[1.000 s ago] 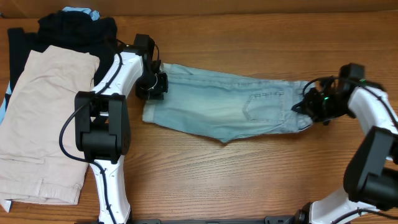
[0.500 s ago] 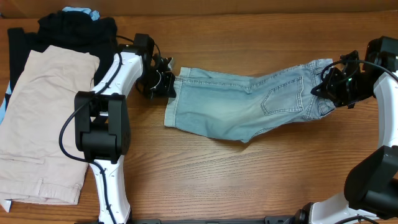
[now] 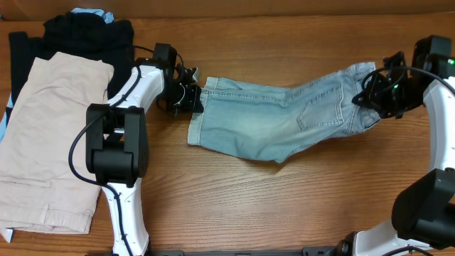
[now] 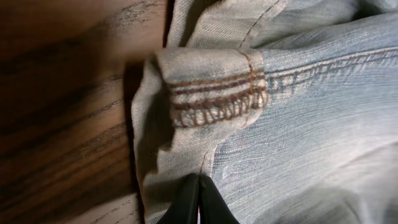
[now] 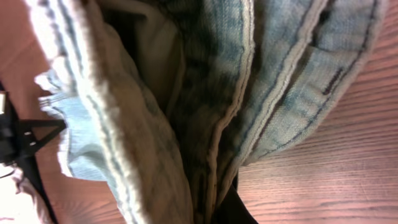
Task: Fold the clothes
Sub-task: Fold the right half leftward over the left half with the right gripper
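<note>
The light blue denim shorts lie stretched across the middle of the wooden table, back pocket up. My left gripper is shut on the shorts' left hemmed cuff; its closed fingertips pinch the denim below the stitched hem. My right gripper is shut on the waistband end, lifted and bunched at the far right. In the right wrist view the bunched denim hangs in folds and hides most of the fingers.
Beige khaki shorts lie at the left over a black garment, with a light blue item behind. Bare wooden table shows in front of the denim shorts.
Both grippers moved right with the shorts. My right gripper rose toward the far side, lifting the waistband end, and the shorts now slant upward to the right.
</note>
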Robot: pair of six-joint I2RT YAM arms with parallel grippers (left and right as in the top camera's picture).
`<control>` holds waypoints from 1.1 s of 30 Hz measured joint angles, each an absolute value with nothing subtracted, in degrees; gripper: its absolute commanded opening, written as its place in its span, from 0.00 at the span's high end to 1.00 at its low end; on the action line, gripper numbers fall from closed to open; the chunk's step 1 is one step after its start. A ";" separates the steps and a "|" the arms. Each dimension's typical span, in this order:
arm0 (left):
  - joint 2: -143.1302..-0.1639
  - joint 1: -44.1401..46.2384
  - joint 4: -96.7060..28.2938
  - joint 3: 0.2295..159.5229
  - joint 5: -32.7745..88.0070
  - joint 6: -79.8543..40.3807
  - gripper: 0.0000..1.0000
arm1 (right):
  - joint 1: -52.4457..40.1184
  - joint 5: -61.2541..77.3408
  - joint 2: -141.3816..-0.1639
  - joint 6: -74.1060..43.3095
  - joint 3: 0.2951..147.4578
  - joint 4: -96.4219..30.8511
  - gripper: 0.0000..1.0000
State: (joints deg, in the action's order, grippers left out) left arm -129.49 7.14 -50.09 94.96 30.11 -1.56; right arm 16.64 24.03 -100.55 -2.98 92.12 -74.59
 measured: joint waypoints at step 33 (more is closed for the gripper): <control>-128.79 7.53 -47.86 93.56 30.22 -5.65 0.96 | -24.84 5.39 -112.95 -22.20 97.71 -60.42 0.95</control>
State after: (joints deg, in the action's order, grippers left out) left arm -128.79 7.53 -47.86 93.56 30.22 -5.65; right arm -24.84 5.39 -112.95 -22.20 97.71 -60.42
